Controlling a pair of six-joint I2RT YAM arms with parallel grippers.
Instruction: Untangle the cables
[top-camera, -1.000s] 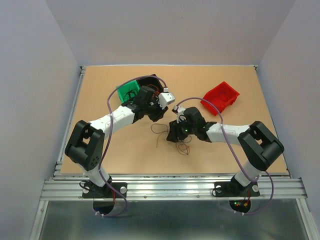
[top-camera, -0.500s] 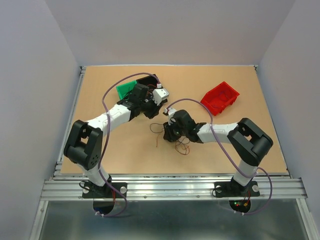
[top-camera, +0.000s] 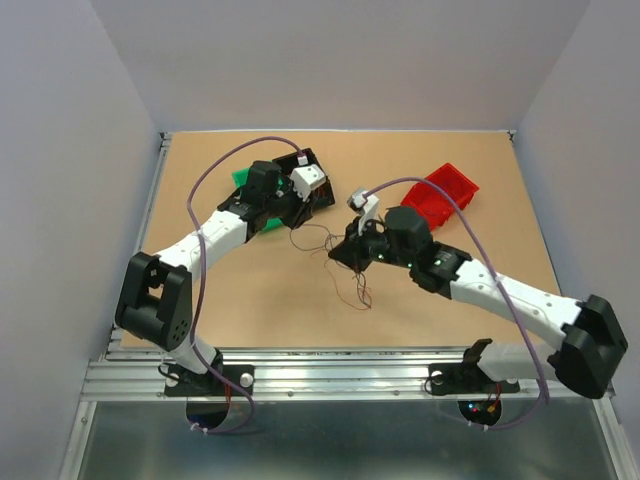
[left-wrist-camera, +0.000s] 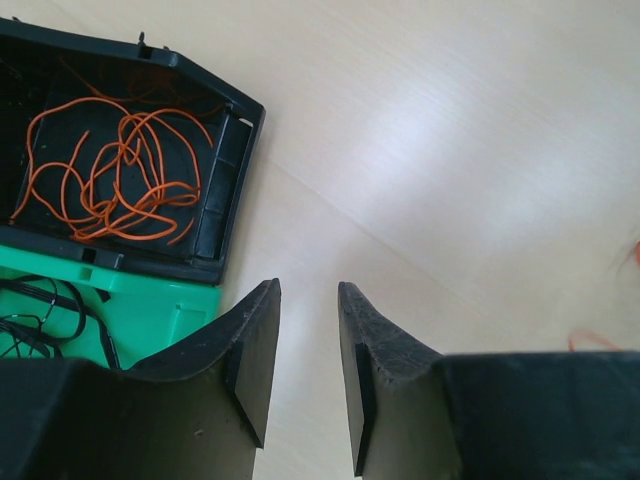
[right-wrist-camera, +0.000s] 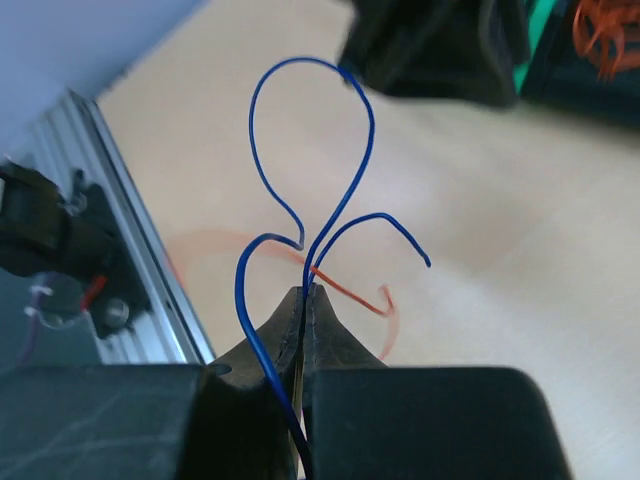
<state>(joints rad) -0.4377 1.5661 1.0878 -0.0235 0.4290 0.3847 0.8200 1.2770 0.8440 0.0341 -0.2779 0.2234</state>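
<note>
Your right jaws are clamped on a blue wire (right-wrist-camera: 355, 95), now lifted with the tangle (top-camera: 355, 288) still hanging from it. Your left jaws, open and empty, have swung back beside the black bin (left-wrist-camera: 225, 190) of orange wires (left-wrist-camera: 110, 170); the lifted strands still look tangled.

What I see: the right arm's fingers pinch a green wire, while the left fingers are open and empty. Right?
Not quite. The wire pinched by the right fingers is blue, not green; the right wrist view shows it. The left fingers are open and empty.
</note>
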